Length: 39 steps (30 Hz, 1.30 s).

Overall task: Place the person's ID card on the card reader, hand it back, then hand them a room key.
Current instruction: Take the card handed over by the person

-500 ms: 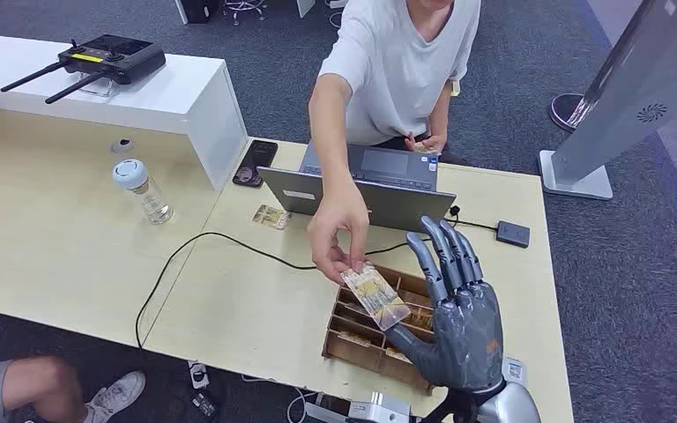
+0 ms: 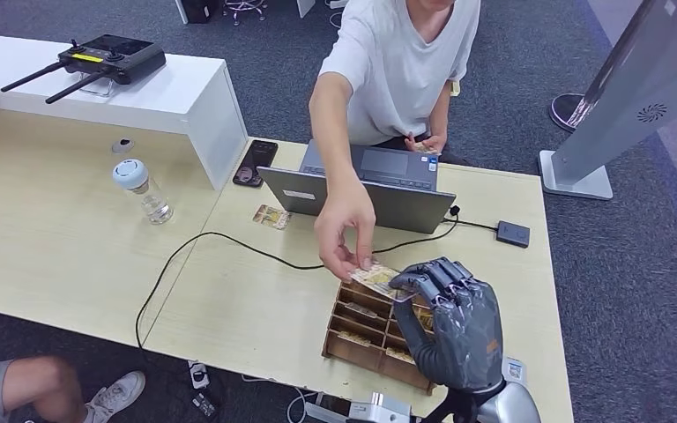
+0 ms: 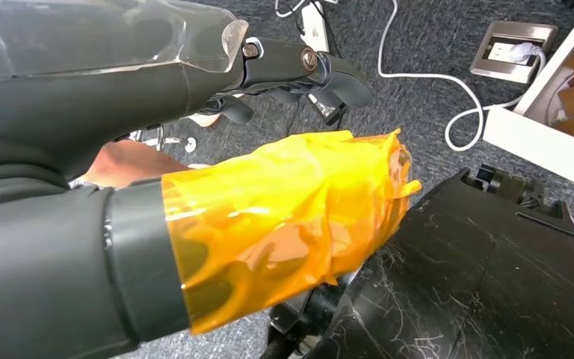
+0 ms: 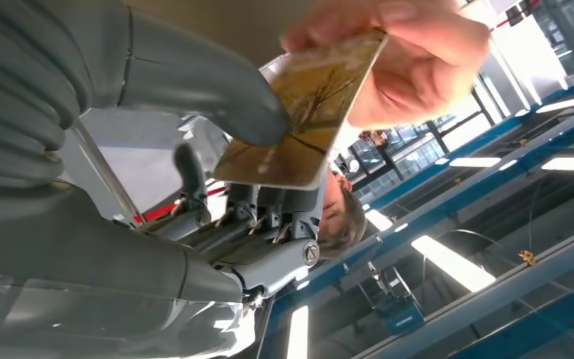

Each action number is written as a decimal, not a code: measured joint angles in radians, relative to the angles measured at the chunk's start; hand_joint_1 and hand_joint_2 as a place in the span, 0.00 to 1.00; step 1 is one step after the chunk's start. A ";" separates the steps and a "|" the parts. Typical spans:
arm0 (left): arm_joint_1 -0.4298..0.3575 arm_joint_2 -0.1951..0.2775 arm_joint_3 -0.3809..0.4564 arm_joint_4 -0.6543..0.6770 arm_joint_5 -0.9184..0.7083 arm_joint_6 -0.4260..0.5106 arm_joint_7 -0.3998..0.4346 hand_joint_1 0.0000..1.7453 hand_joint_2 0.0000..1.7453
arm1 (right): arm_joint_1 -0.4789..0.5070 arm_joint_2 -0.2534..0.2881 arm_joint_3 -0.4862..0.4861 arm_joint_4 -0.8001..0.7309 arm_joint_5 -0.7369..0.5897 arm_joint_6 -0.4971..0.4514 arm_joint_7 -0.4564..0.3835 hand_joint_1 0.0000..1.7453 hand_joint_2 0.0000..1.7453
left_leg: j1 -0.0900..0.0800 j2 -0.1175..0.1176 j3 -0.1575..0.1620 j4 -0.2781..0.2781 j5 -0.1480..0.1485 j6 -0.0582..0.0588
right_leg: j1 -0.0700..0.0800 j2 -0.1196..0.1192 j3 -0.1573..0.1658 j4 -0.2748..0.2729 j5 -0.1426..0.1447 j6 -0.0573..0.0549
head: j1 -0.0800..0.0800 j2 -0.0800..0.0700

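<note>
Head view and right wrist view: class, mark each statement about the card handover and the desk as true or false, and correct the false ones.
1. The robot's right hand has its fingers curled over the card. True.
2. The person's hand has let go of the card. False: it pinches the card's far end.
3. The laptop is shut flat. False: it stands open.
4. A bottle stands upright on the table. True.
5. The phone lies inside the wooden tray. False: it lies on the table beside the laptop.
</note>
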 joint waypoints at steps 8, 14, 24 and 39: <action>0.010 0.000 0.016 0.000 -0.008 -0.004 0.000 0.00 0.00 | 0.000 0.000 0.000 0.000 -0.005 0.000 -0.004 1.00 1.00 | 0.000 0.000 0.000 0.000 0.000 0.000 | 0.000 0.000 0.000 0.000 0.000 0.000 | 0.000 0.000; 0.016 -0.001 0.026 0.000 -0.016 -0.014 0.000 0.00 0.00 | 0.001 0.000 0.000 0.000 -0.046 0.021 -0.024 1.00 1.00 | 0.000 0.000 0.000 0.000 0.000 0.000 | 0.000 0.000 0.000 0.000 0.000 0.000 | 0.000 0.000; 0.030 -0.002 0.044 0.000 -0.021 -0.017 0.000 0.00 0.00 | 0.007 0.000 -0.009 -0.004 -0.247 0.159 -0.079 1.00 1.00 | 0.000 0.000 0.000 0.000 0.000 0.000 | 0.000 0.000 0.000 0.000 0.000 0.000 | 0.000 0.000; 0.035 0.010 0.048 0.000 -0.005 -0.032 -0.043 0.00 0.00 | 0.065 -0.032 -0.187 0.019 -0.603 0.437 -0.145 1.00 1.00 | 0.000 0.000 0.000 0.000 0.000 0.000 | 0.000 0.000 0.000 0.000 0.000 0.000 | 0.000 0.000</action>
